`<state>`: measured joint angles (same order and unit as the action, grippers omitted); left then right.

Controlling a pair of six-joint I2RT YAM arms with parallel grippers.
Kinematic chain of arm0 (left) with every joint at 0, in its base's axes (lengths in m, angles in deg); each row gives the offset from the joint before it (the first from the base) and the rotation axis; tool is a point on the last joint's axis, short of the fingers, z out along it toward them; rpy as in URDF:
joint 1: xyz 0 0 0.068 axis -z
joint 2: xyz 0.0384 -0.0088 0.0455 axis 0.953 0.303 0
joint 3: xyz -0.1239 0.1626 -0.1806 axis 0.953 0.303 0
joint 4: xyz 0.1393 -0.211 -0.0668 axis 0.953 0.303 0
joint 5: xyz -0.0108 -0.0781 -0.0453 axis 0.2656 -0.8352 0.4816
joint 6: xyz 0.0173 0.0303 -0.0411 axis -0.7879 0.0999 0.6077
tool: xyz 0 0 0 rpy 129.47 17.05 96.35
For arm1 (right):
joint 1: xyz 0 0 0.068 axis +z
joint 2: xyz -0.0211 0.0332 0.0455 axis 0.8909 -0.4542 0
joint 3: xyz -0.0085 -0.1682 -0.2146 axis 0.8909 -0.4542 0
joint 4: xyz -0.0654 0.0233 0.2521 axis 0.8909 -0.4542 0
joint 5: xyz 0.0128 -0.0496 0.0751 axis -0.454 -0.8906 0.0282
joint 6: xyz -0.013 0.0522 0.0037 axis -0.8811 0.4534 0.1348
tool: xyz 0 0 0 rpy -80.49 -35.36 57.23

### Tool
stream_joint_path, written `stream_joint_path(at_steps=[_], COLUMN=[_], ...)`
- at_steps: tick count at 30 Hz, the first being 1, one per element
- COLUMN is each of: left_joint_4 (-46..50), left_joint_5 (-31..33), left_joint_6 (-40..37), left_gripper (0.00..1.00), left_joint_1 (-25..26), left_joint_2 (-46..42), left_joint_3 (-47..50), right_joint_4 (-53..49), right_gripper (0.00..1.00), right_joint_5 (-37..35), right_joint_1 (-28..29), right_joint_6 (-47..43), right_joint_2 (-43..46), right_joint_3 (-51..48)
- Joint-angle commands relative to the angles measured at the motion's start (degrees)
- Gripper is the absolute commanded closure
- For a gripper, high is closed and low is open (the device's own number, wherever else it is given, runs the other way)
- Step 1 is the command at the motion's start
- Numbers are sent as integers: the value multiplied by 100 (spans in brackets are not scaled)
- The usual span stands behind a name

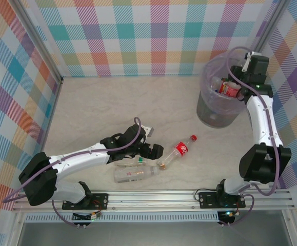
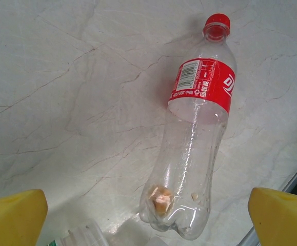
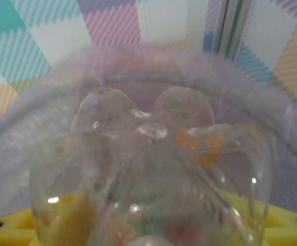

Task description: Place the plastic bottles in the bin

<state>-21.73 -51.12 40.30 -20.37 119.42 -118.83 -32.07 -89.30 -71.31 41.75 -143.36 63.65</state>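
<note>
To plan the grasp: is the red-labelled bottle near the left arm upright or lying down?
Lying down. The red-labelled bottle rests on its side on the table.

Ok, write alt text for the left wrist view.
A clear plastic bottle with a red label and red cap lies on its side on a pale marbled table, its base between two yellow fingertips spread wide at the bottom corners.

The clear bottle point(image 3: 148, 169) in the right wrist view is blurred, cut off at the bottom, and hides most of the yellow fingers point(image 3: 286, 223). By the near edge of the table point(image 1: 112, 102), the left gripper point(image 1: 152, 151) covers part of a possibly green-labelled bottle point(image 1: 138, 160).
</note>
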Motion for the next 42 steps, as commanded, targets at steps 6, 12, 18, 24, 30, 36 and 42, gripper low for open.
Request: stream_joint_path(at_steps=[6,12,18,24,30,36,42], left_joint_4=[56,127,208,298,735,837,674], left_joint_5=[100,142,201,239,339,369,369], left_joint_6=[17,30,0,-57,-268,-383,-289], left_gripper=[0,0,0,0,0,0,0], left_joint_1=[14,20,31,44,244,439,566], left_joint_2=[-168,-124,-97,3,292,580,658], left_joint_3=[-91,-170,-235,-380,-811,-1092,-1070], right_joint_4=[137,-337,-911,-1548,-1689,-1272,-524], right_gripper=[31,4,1,1,1,11,33], right_joint_5=[204,-85,12,492,1130,575,380], right_joint_1=[-38,-36,-38,-35,-34,-63,-270], right_joint_6=[140,62,106,364,712,248,337], right_joint_2=[-78,218,600,958,1515,1231,232], right_joint_3=[-237,178,685,1057,950,700,499])
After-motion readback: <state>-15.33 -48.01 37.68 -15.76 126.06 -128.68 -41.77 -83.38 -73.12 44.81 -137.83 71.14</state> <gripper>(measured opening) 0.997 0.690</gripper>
